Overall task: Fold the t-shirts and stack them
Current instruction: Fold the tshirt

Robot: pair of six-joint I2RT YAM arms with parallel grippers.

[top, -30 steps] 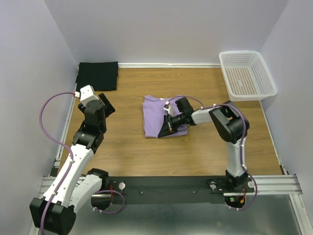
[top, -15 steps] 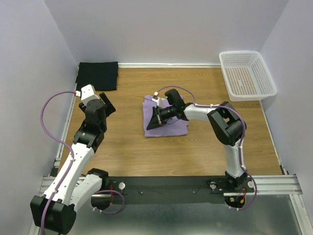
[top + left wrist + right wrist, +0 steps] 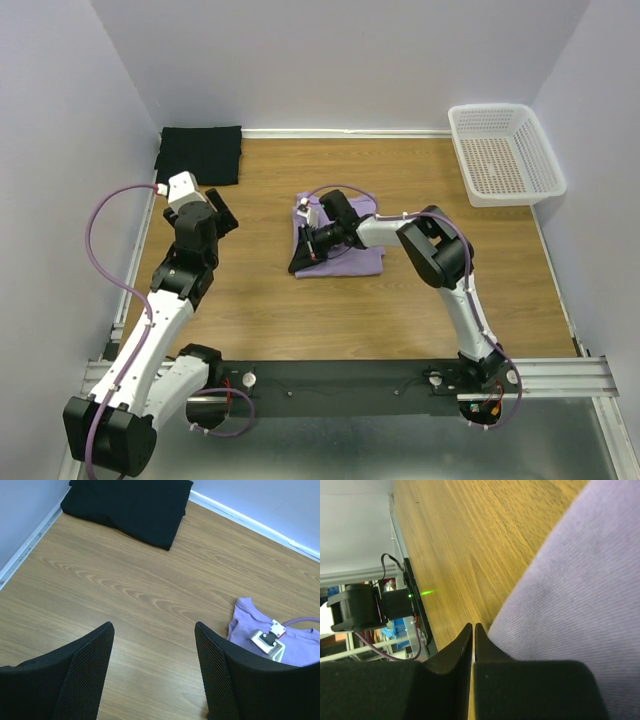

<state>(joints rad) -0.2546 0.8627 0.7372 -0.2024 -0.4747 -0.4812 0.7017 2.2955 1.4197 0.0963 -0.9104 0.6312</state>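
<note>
Mid-surface point(image 3: 300, 320), from above: lavender shirt point(image 3: 360, 262), folded into a rough rectangle and lying flat on the wood. Crossed by the right arm, which reaches over it from 3 o'clock.

At the shirt's 7 o'clock corner: right gripper point(image 3: 297, 265), low at the cloth edge and angled toward 7 o'clock. From the wrist view, fingers point(image 3: 450, 655) all but closed, with only a thin slit between them. No cloth visible in that slit. Lavender fabric pressed up against one finger, bare wood beyond the other. Cannot tell whether any layer is pinched deeper in.

At 9 o'clock from the lavender shirt, and well apart from it: left gripper point(image 3: 152, 627). Spread wide, holding nothing, hanging above bare wood. Looks out over the surface toward both shirts, the black one far off at its 11 o'clock and the lavender one at its 3 o'clock.

At 11 o'clock on the surface, tucked into the far left corner: black shirt point(image 3: 200, 153), folded flat, close to both walls.

At 1 o'clock, in the far right corner: white perforated basket point(image 3: 500, 108), by the right wall.

Shirts well apart, not stacked.
</note>
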